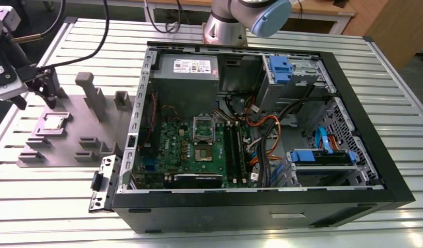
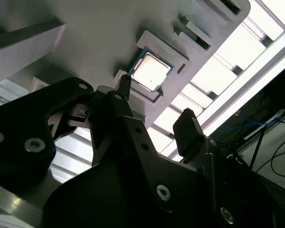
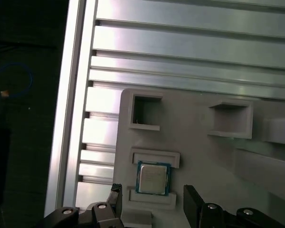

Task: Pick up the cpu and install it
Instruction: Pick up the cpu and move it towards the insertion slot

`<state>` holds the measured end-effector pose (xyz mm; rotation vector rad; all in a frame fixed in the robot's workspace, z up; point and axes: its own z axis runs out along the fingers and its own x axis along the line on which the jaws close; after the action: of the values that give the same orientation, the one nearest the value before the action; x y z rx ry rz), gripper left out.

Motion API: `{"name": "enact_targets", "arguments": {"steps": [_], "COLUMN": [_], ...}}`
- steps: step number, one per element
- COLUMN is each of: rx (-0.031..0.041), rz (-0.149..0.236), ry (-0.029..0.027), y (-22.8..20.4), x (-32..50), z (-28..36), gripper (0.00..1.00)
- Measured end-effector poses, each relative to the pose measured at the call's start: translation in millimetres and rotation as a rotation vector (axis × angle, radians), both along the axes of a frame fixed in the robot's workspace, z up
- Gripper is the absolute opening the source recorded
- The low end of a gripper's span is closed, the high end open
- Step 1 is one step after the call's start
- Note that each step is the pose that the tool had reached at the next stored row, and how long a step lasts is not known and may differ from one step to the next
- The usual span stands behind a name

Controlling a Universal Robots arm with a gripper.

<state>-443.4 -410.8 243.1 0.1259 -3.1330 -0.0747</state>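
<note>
Fingers point(image 2: 190, 130) of the gripper point(image 2: 156, 97) stand spread apart with nothing between them. They hang just above the grey holder plate point(image 1: 77, 116) and touch neither it nor the chip. The cpu point(image 2: 152, 71) lies flat in its shallow square seat on that plate, silvery top up, held between two low lips. In the first wrist view the cpu point(image 3: 153, 178) sits just beyond the two black fingertips, roughly in line with the gap between them.

In the exterior view the gripper point(image 1: 35, 95) is over the holder plate's edge on the exterior view's left, near the cpu point(image 1: 54, 122), which rests close to that same edge. Upright grey blocks rise from the plate's middle. The plate lies on the slatted aluminium table point(image 1: 60, 196), near the table's edge on the exterior view's left.

Beside the plate, well apart from the chip, an open computer case point(image 1: 232, 214) lies on its side. Its green motherboard point(image 1: 187, 144) is exposed, with the silver socket frame point(image 1: 204, 126) on it.
</note>
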Motion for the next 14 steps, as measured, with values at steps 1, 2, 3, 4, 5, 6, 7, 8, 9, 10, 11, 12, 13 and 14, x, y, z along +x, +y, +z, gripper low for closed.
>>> {"name": "enact_targets", "arguments": {"steps": [1,2,3,4,5,6,7,8,9,10,11,12,13,14], "rx": [0.0,0.0001,0.0001,0.0001,0.0001,0.0001,0.0,0.0001,0.0,0.0001,0.0,0.0,0.0,0.0001], "rz": [0.0,0.0,0.0,0.0,0.0,0.0,0.0,0.0,0.0,0.0,-0.001,-0.001,-0.002,-0.002], "ry": [-0.0001,-0.0002,-0.0003,-0.0004,-0.0004,-0.0004,-0.0004,-0.0004,-0.0005,-0.0007,-0.0006,-0.0007,-0.0007,-0.0008], "y": [0.0,0.0,0.0,0.0,-0.1,-0.2,-0.4,-0.5,-0.8,-0.9,-1.0,-1.0,-1.0,-1.0], "x": [0.0,0.0,0.0,0.0,0.0,0.0,0.0,0.0,0.0,0.0,-0.1,0.0,0.0,0.0], "z": [-1.8,-3.7,-5.6,-7.4,-9.2,-11.0,-12.7,-14.5,-16.5,-18.3,-20.1,-21.8,-23.7,-25.5], "gripper": [0.63,0.63,0.63,0.63,0.63,0.63,0.63,0.63,0.63,0.63,0.63,0.63,0.63,0.63]}}
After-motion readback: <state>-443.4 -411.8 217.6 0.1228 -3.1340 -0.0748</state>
